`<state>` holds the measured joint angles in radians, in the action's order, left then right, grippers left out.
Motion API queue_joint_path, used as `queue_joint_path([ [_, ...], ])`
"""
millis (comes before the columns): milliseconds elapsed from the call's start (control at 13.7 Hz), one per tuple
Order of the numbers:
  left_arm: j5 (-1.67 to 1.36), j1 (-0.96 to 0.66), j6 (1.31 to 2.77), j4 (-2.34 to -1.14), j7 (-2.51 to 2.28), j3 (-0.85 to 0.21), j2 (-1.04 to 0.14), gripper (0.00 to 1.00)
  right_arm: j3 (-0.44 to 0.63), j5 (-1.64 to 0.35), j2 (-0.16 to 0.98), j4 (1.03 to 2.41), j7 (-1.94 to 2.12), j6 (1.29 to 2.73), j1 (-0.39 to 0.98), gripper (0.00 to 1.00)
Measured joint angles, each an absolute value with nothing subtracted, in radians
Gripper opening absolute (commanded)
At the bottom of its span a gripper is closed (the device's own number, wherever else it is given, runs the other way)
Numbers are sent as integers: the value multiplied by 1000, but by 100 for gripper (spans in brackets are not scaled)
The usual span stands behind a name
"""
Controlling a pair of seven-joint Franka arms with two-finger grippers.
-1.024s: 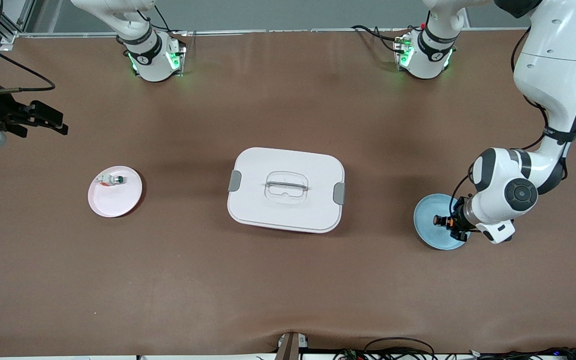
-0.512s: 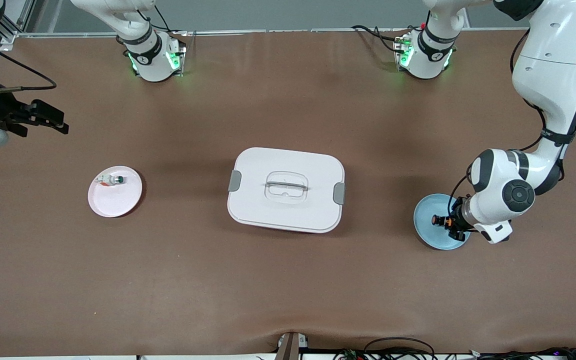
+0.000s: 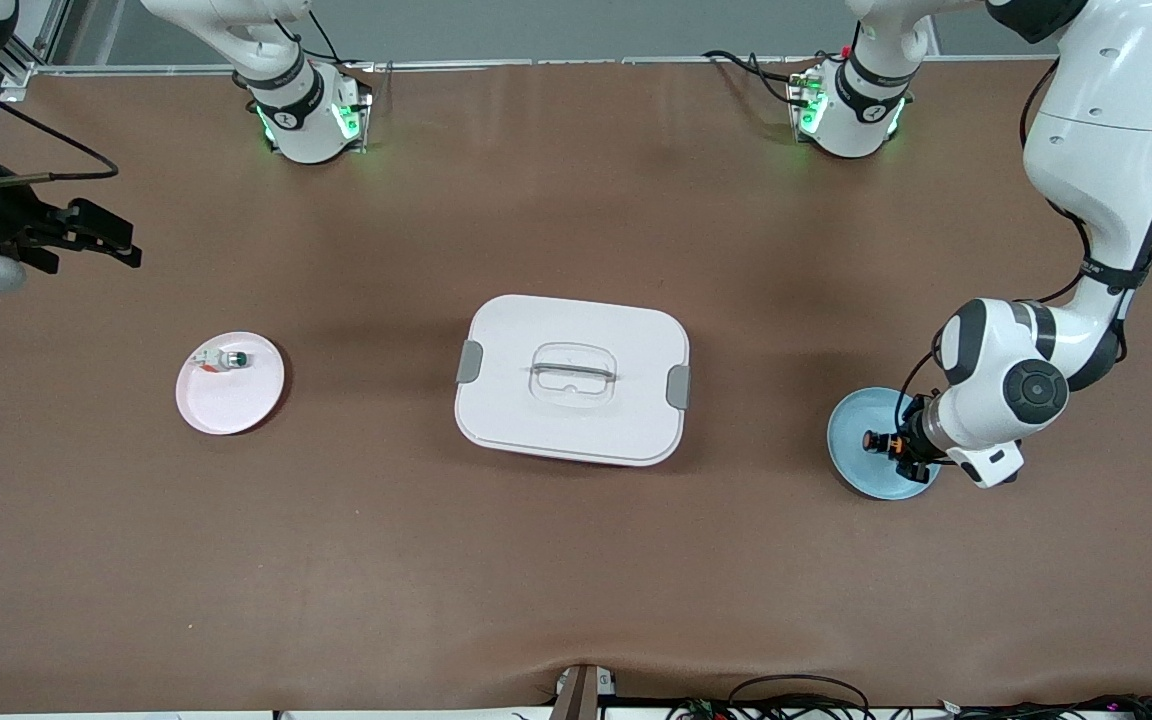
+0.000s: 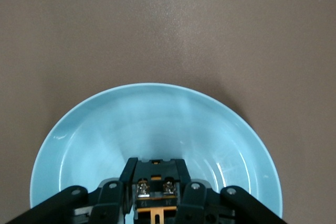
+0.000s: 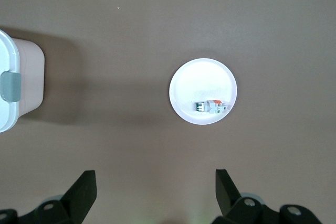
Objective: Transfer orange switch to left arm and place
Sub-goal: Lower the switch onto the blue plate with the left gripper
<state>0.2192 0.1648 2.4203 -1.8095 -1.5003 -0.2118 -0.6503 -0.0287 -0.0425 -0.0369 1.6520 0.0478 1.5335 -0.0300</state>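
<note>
With the left claw (image 3: 898,442) clamped on the orange switch (image 3: 874,440) over the blue plate (image 3: 851,455), it should open and set it down there, while the right claw (image 3: 86,240) waits wide open, empty.

The white box (image 3: 572,379) squats mid-table, the one big obstacle between the blue plate (image 3: 861,462) and the pink plate (image 3: 228,398). Bare brown table (image 3: 576,580) runs nearer the camera and along the bases (wide lanes both).
</note>
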Motion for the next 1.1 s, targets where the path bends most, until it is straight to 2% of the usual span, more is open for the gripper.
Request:
queue_joint_path([
  [73,219,165,2421,-1810,-1500,-212,-650,51,-28,-42,-40,1656,48,1533,-30,100],
  [219,219,165,2424,-1809,-1500,-212,-650,94,-28,-42,-55,1675,48,1536,-30,100],
  [292,219,165,2429,-1809,-1500,-212,-650,100,-28,-42,-63,1683,48,1540,-30,100],
  [1097,224,177,2435,-1801,-1484,-213,-619,100,-15,-43,-83,1694,45,1537,-36,100],
])
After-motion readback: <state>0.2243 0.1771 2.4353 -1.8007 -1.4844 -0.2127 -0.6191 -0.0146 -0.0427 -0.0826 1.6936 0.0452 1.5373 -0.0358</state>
